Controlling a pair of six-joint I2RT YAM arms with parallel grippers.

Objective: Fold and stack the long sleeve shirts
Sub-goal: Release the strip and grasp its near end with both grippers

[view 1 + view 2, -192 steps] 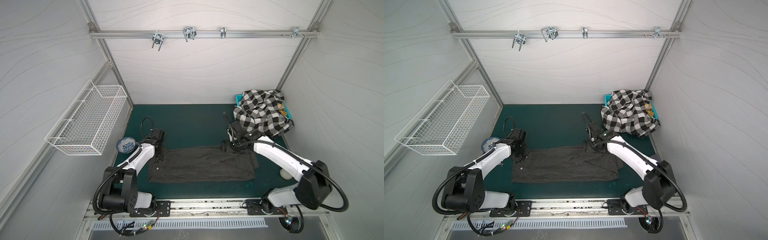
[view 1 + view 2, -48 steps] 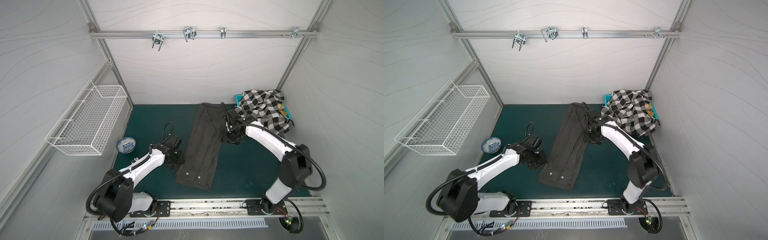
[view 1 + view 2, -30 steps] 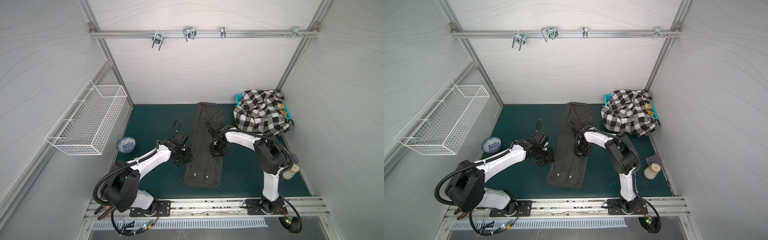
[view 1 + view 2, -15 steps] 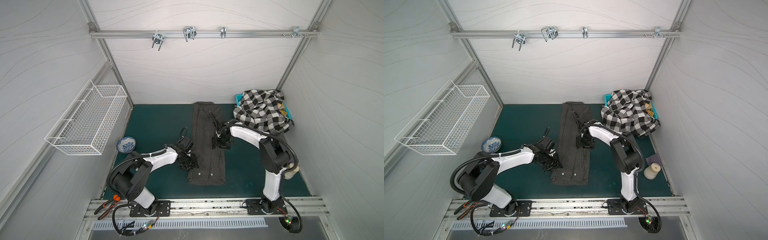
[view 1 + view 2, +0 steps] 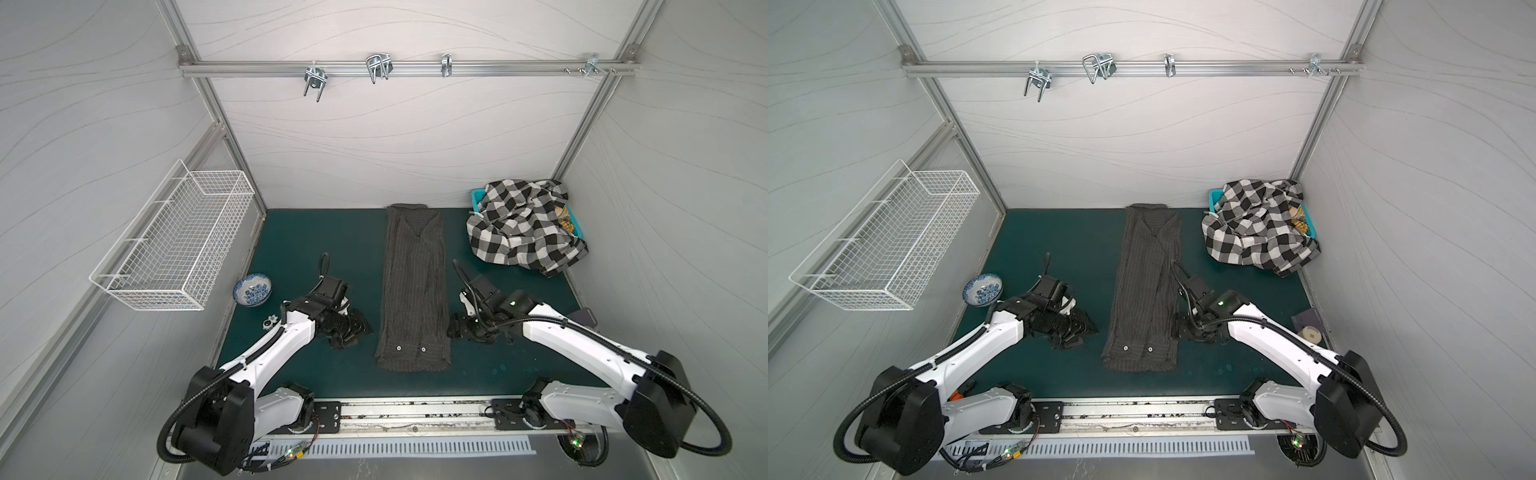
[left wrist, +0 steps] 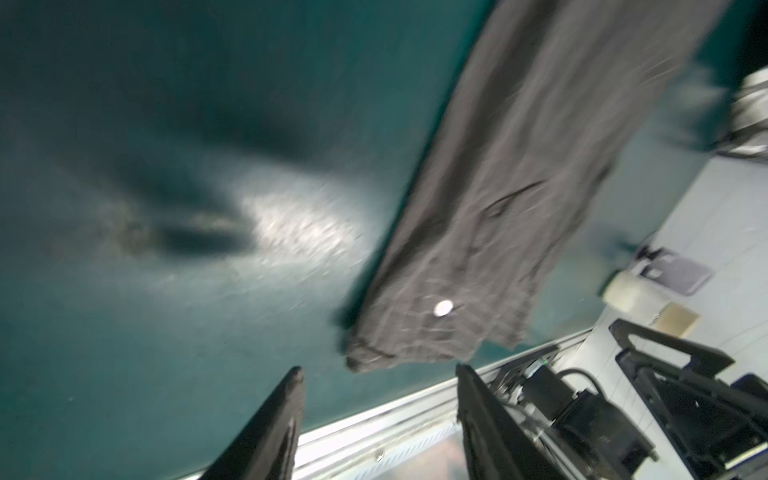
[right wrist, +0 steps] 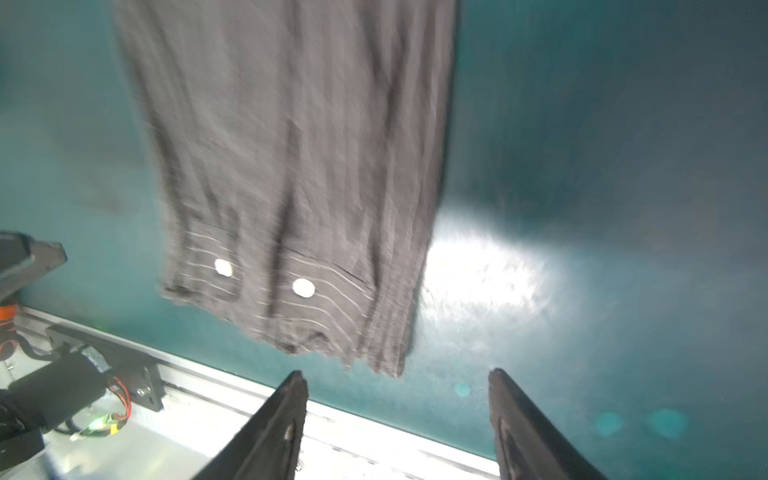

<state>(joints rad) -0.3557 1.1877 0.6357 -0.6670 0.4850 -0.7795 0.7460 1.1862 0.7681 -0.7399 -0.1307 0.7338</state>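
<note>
The dark charcoal pinstriped long sleeve shirt (image 5: 413, 291) (image 5: 1146, 291) lies flat as a narrow strip running front to back down the middle of the green mat. Its near end shows two white buttons (image 7: 303, 287). My left gripper (image 5: 353, 332) (image 6: 378, 372) stands open just left of that near end, apart from the cloth. My right gripper (image 5: 455, 330) (image 7: 395, 374) stands open just right of it, with nothing between its fingers. The black-and-white checked shirt (image 5: 521, 224) (image 5: 1258, 226) is heaped at the back right.
The checked shirt covers a teal basket (image 5: 478, 195). A blue-patterned bowl (image 5: 253, 289) sits at the mat's left edge, under a white wire basket (image 5: 174, 245) on the left wall. A small jar (image 5: 1310, 332) and a dark card (image 5: 586, 318) lie at the right. The metal rail (image 5: 407, 415) bounds the front.
Both grippers opened and let go of the charcoal shirt, then drew back toward the front, one to each side of its near end. The shirt now lies straight.
</note>
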